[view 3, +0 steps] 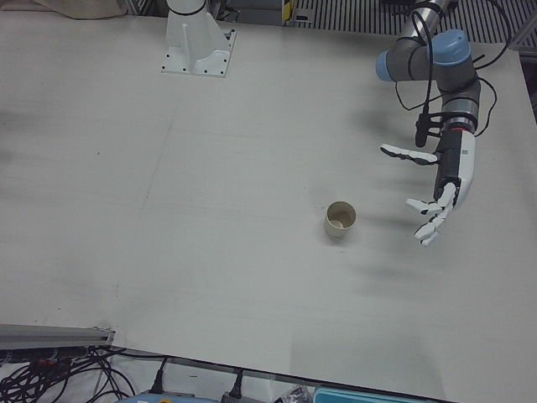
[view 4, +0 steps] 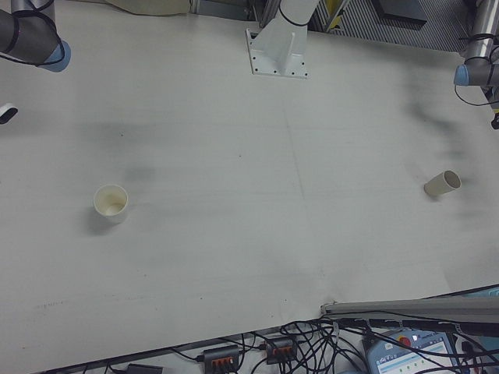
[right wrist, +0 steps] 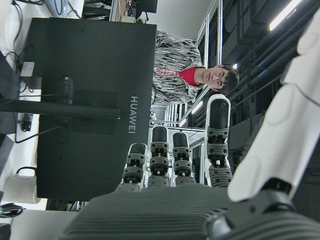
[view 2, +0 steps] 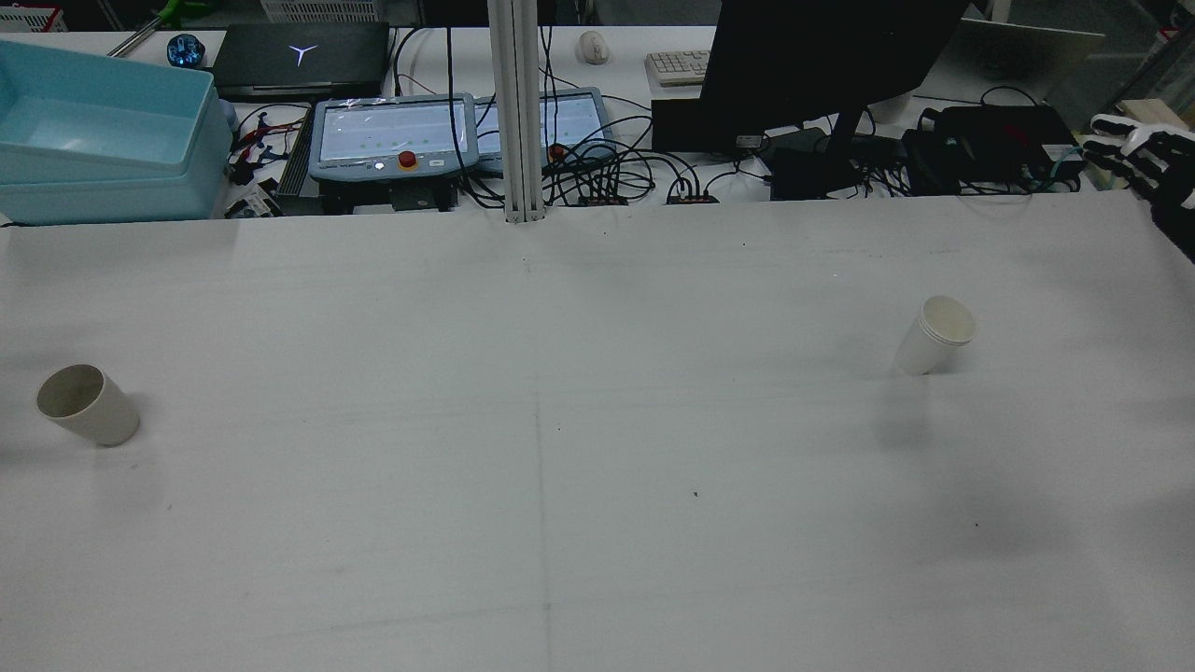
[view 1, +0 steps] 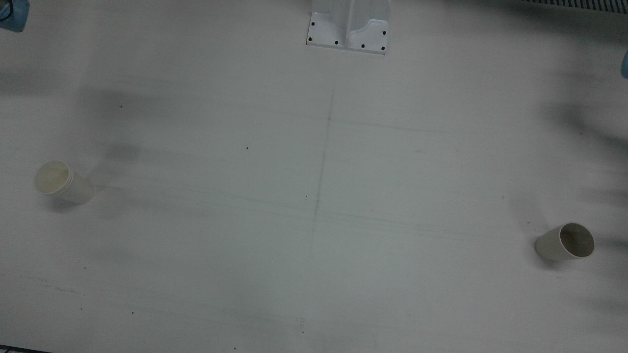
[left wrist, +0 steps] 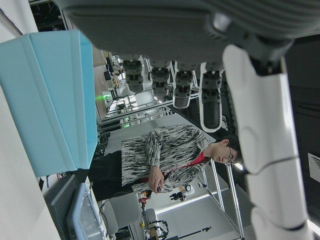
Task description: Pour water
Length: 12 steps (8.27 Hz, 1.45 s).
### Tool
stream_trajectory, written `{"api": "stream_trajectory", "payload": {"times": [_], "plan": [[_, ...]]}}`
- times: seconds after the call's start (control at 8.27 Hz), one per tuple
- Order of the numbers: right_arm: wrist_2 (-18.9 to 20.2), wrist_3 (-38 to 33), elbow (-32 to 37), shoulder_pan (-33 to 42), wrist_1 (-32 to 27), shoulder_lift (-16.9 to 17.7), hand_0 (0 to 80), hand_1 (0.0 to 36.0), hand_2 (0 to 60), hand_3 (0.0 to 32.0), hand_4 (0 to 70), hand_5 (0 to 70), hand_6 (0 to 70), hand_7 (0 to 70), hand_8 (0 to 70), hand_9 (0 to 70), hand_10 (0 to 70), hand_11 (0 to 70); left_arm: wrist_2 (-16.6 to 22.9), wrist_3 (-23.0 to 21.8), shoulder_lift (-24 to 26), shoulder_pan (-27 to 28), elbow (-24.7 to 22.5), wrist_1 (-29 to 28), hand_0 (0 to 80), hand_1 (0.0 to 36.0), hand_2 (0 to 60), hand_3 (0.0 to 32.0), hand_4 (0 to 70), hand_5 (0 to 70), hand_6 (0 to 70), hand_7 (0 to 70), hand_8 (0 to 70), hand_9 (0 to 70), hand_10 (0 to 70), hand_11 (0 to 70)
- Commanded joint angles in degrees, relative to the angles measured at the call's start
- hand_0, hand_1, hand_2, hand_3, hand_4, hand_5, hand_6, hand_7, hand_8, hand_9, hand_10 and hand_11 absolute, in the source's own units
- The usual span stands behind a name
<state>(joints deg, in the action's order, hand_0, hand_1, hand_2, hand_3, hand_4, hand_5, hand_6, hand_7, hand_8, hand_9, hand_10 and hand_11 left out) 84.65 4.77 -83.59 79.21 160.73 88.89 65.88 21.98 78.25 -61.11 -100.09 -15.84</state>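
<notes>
Cream paper cup (view 1: 63,182): light, thin-walled, crushable; grip mid-wall.
Grey-beige paper cup (view 1: 565,241): likewise.
Left hand (view 3: 436,193): fingers spread, empty.
Right hand (view 2: 1150,149): the same.

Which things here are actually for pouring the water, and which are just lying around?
For the job: brownish cup, cream cup, left hand, right hand.

Lying about: blue bin, laptop, monitor, teach pendants.
</notes>
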Motion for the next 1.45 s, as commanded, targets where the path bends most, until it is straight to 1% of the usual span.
{"api": "stream_trajectory", "payload": {"times": [0.0,0.12,0.24,0.36,0.48,0.6,0.73,0.85,0.97,1.09,1.21,1.33], "plan": [[2.5,0.2,-3.6,3.8,6.8,-4.1,53.7,7.1,0.0,0.0,52.3,42.3,16.4,25.5,21.3,22.2,11.2,16.5,1.3,-2.5,1.5,-2.1,-0.9,1.5,63.7,10.7,0.0,0.0,21.5,48.1,14.0,18.7,12.6,10.9,8.4,14.0],[2.6,0.2,-2.9,3.3,7.1,-4.4,53.5,7.3,0.0,0.0,54.7,42.7,16.9,26.1,21.4,22.4,11.4,16.6,2.4,-2.7,1.6,-2.5,-1.7,2.0,63.9,11.0,0.0,0.0,21.8,48.4,14.2,18.9,12.5,10.9,8.3,13.9],[2.6,0.1,-3.4,3.5,7.6,-4.4,53.1,7.0,0.0,0.0,55.4,42.9,17.4,26.2,21.2,22.3,11.7,17.1,2.4,-2.7,1.5,-2.6,-1.6,2.0,64.3,11.4,0.0,0.0,21.8,48.5,14.1,19.0,12.5,10.9,8.2,13.8],[2.6,0.1,-3.9,4.1,7.7,-4.2,54.1,7.9,0.0,0.0,52.8,43.1,17.2,26.2,20.9,21.9,11.0,16.2,3.1,-2.8,1.4,-2.7,-1.7,1.5,64.5,11.3,0.0,0.0,21.8,48.6,14.3,19.3,12.6,11.0,8.2,13.7],[2.7,0.1,-3.9,4.3,7.7,-4.1,54.6,8.4,0.0,0.0,49.9,43.3,16.8,25.8,20.8,21.8,10.7,15.9,6.4,-2.6,1.5,-2.4,-1.4,1.5,64.1,10.8,0.0,0.0,22.2,48.8,14.5,19.8,12.8,11.4,8.3,13.9],[2.7,0.1,-3.9,4.3,7.7,-4.0,54.3,8.3,0.0,0.0,48.6,43.1,16.6,25.6,20.8,21.8,10.7,15.9,6.8,-1.2,2.9,-0.9,-0.6,2.0,64.2,10.6,0.0,0.0,21.8,48.6,14.3,19.8,12.7,11.0,8.2,13.7],[2.7,0.1,-4.0,3.7,7.6,-4.0,54.5,8.5,0.0,0.0,48.3,42.9,16.5,25.9,21.1,22.2,11.1,16.4,6.6,-0.3,4.0,0.6,2.4,0.4,63.5,9.7,0.0,2.0,18.3,46.5,12.9,18.8,12.6,10.3,7.8,13.0],[2.8,0.6,-5.9,3.3,7.8,-3.7,54.4,8.6,0.0,0.0,48.0,42.7,16.5,26.2,21.2,22.5,11.2,16.6,6.5,2.0,4.4,0.5,4.4,-1.5,63.9,10.4,0.0,4.4,16.0,45.9,11.7,18.6,12.9,10.5,7.7,13.0],[3.2,1.5,-6.7,3.0,7.8,-2.6,54.6,8.9,0.0,0.0,48.4,42.8,16.4,26.2,21.3,22.6,11.1,16.5,6.5,4.3,3.9,0.5,4.6,-1.5,72.4,14.7,0.0,7.4,13.8,45.0,10.2,17.2,11.7,9.9,7.7,13.5],[3.9,2.4,-7.2,2.9,7.9,-2.5,55.1,9.3,0.0,0.0,49.5,43.0,16.8,26.9,21.4,22.7,10.9,16.2,6.3,6.7,3.8,0.5,5.7,-2.6,78.4,17.3,0.0,6.2,11.4,44.8,9.4,16.3,11.2,9.5,7.6,13.6],[3.9,3.1,-9.8,2.2,11.2,-2.5,55.5,9.5,0.0,0.0,50.5,43.2,17.2,27.4,21.5,22.9,10.9,16.2,6.2,8.8,4.1,0.7,8.2,-5.2,72.8,15.8,0.0,2.2,11.5,44.8,10.0,15.1,11.7,9.4,7.9,13.9],[3.9,4.1,-10.8,2.2,13.2,-2.4,56.1,9.8,0.0,0.0,52.1,43.8,17.4,27.9,21.7,23.0,10.8,16.1,6.1,9.4,4.2,0.9,9.3,-6.4,69.2,14.5,0.0,0.8,13.9,44.0,11.1,14.4,11.1,9.1,9.0,15.4]]}}
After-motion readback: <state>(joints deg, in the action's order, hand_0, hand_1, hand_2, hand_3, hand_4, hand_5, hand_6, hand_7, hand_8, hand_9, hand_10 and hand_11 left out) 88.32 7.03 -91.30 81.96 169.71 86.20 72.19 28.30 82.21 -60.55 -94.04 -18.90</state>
